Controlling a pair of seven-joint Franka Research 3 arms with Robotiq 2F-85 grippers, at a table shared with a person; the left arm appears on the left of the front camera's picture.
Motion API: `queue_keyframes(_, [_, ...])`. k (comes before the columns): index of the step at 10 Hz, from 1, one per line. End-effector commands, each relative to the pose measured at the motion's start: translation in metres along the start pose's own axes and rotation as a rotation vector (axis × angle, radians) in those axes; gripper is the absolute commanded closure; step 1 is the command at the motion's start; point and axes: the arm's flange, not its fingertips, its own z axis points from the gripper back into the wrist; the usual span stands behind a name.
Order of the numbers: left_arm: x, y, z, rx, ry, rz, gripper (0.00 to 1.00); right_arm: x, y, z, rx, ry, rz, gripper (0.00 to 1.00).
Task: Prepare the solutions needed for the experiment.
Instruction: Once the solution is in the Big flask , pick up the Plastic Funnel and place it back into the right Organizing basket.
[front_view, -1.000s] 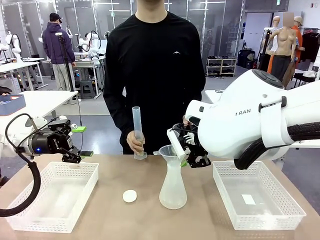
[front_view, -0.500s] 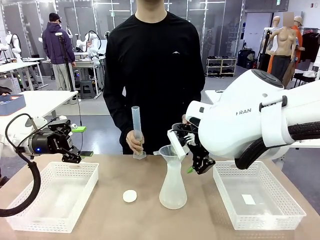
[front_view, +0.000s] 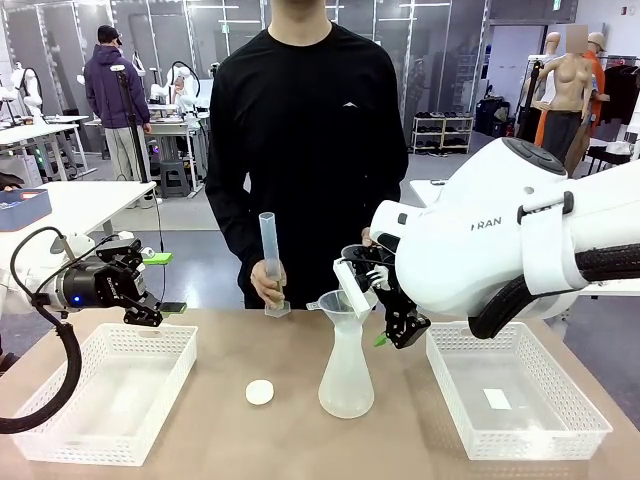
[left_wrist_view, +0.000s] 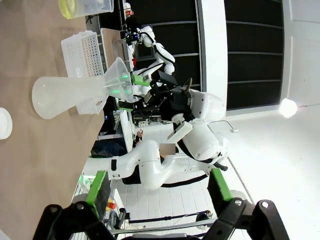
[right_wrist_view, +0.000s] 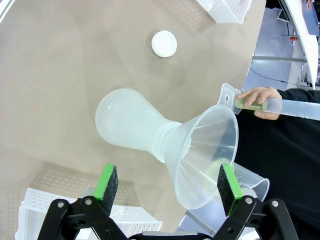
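A translucent conical flask (front_view: 346, 377) stands mid-table with a clear funnel (front_view: 338, 300) in its neck. My right gripper (front_view: 392, 328) is open just right of the funnel. In the right wrist view its green pads (right_wrist_view: 107, 182) straddle the funnel (right_wrist_view: 207, 159) without touching it. The person's hand (front_view: 265, 284) holds a graduated cylinder (front_view: 269, 255) behind the flask, with pale yellow-green solution (right_wrist_view: 248, 104) at its foot. A vessel of yellow-green liquid (left_wrist_view: 84, 6) sits at the top edge of the left wrist view. My left gripper (front_view: 143, 305) hangs open over the left basket.
A white basket (front_view: 105, 392) lies at the left and another basket (front_view: 520, 392) at the right. A small white round cap (front_view: 259, 393) rests on the table left of the flask. The person holds a clear beaker (right_wrist_view: 248, 181) up behind the funnel.
My right gripper's jaws have spread open and come off the funnel, which stays in the flask. The person still holds the cylinder. The left arm is still.
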Motion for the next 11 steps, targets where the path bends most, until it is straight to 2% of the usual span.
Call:
queue_keyframes(1, [0.0, -0.002, -0.001, -0.007, -0.005, 0.004, 0.0, -0.001, 0.0, 0.0, -0.012, 0.0, -0.003, 0.0])
queue_keyframes(4, [0.0, -0.002, -0.001, -0.007, -0.005, 0.004, 0.0, 0.0, 0.0, 0.0, 0.0, 0.0, 0.0, 0.0])
queue_keyframes(5, [0.0, -0.002, -0.001, -0.007, -0.005, 0.004, 0.0, 0.029, 0.012, 0.02, -0.03, 0.054, 0.035, 0.0])
queue_keyframes(7, [0.0, -0.002, -0.001, -0.007, -0.005, 0.004, 0.0, 0.037, 0.013, 0.07, -0.153, -0.023, -0.077, 0.0])
queue_keyframes(9, [0.0, -0.002, -0.001, -0.007, -0.005, 0.004, 0.0, 0.0, 0.001, 0.093, -0.159, -0.035, -0.36, 0.0])
queue_keyframes(10, [0.0, -0.002, -0.001, -0.007, -0.005, 0.004, 0.0, -0.029, -0.002, 0.105, -0.139, -0.102, -0.525, 0.0])
queue_keyframes(11, [0.0, -0.002, -0.001, -0.007, -0.005, 0.004, 0.0, -0.063, -0.003, 0.12, -0.051, -0.228, -0.719, 0.0])
